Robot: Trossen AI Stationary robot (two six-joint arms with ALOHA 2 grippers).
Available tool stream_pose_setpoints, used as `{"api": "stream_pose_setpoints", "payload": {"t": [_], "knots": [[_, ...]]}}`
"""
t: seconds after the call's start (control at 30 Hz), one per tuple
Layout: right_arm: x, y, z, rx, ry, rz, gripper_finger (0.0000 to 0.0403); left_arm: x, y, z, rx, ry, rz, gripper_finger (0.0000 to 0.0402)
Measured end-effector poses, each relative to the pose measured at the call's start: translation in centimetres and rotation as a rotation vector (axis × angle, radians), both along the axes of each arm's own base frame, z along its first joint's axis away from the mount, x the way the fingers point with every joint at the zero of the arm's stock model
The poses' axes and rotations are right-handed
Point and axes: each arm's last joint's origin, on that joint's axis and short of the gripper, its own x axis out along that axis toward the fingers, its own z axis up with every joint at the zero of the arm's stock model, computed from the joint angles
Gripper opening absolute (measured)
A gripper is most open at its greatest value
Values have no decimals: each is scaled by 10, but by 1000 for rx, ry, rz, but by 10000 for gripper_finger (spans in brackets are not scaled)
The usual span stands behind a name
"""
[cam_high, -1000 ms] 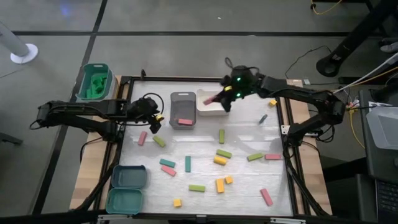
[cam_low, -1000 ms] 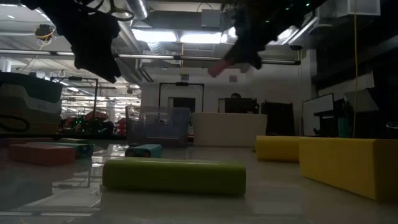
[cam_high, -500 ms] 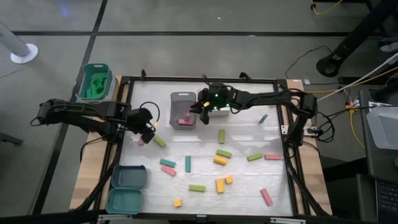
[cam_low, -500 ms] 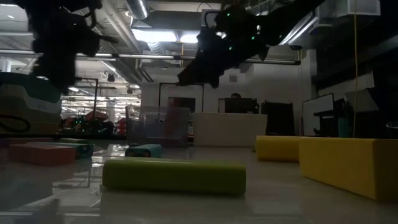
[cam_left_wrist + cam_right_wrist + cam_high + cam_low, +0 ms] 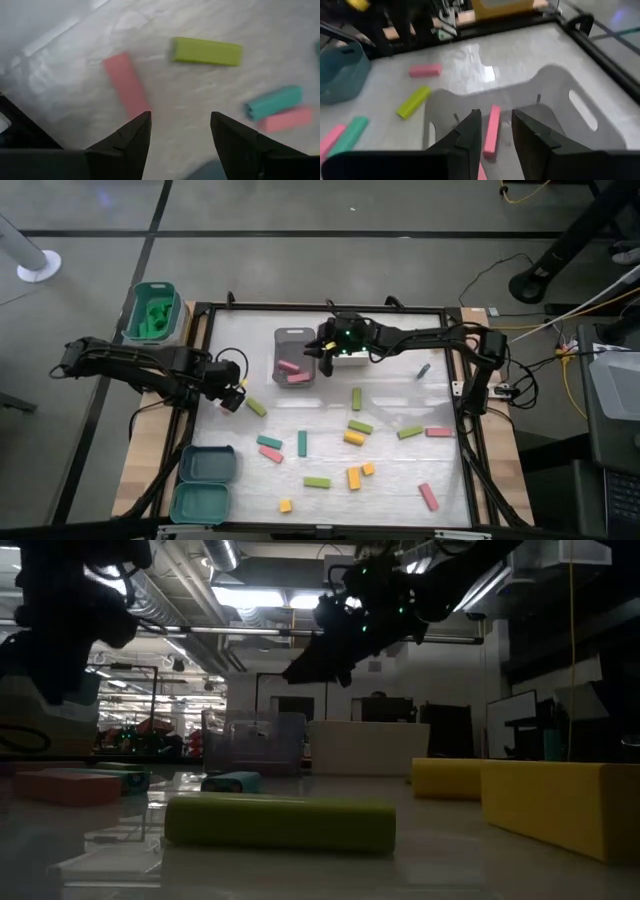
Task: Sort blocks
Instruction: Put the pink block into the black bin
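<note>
Hovering right gripper (image 5: 322, 352) open | pink block (image 5: 491, 131) lengthwise in grey tray (image 5: 580, 112)

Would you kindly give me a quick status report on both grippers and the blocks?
Right gripper open over grey tray, two pink blocks inside. Left gripper open above pink block. Nothing blocking.

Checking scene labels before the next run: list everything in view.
pink blocks: 6, pink, two in the grey tray, four loose on the table
green blocks: 5, light green, loose
yellow blocks: 4, yellow, loose
teal blocks: 3, teal, loose
grey tray: 1, grey, far side
white tray: 1, white, beside grey tray, mostly hidden
teal trays: 2, teal, near-left corner
green bin: 1, green, off far-left corner
left gripper: open, over a pink block
right gripper: open, over grey tray
</note>
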Motion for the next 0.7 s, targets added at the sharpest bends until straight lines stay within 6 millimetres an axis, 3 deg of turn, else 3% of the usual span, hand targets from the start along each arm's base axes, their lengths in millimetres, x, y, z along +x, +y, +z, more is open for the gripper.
{"api": "stream_pose_setpoints", "payload": {"t": [0.17, 0.7], "knots": [[-9, 3, 26, -18, -64, 3, 108, -2, 0, -20, -2, 75, 28, 194], [-58, 20, 106, -35, -196, 68, 108, 17, 8, -48, 43, 252, 71, 194]]}}
